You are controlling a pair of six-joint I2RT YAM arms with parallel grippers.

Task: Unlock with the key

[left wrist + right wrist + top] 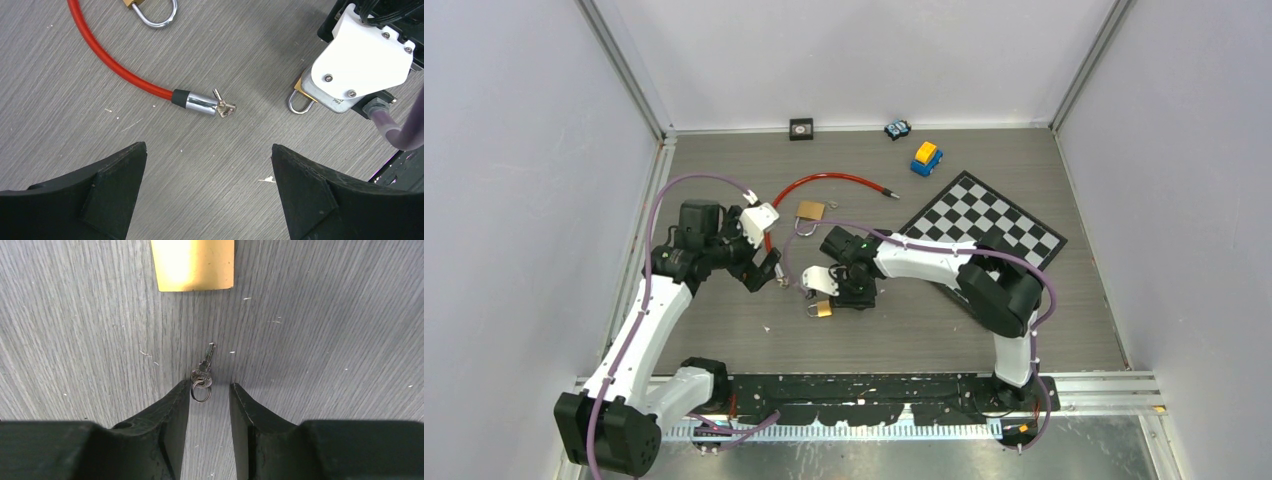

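Top view: the left gripper [774, 274] is hung over the left middle of the table [724, 330]; the right gripper [836, 296] is lowered just beside a brass padlock [822, 309]; a second padlock [810, 212] and a red cable [824, 180] are seen farther back, a checkerboard [984, 225] off to the right.

Left wrist view: the claw is spread wide, nothing held, probably parked as a spare hand for steadying the lock; the cable's metal end [200, 102] is seen below, with small keys [226, 108] stuck in it.

Right wrist view: the fingers [172, 410] are set at a narrow gap on either side of the key [205, 365], which is laid flat on the table; its ring [201, 391] is touched by one finger and a gap is seen at the other, so it is not judged clamped yet; the key is pointed at the padlock body just ahead, likely so it can be picked up and pushed straight in.
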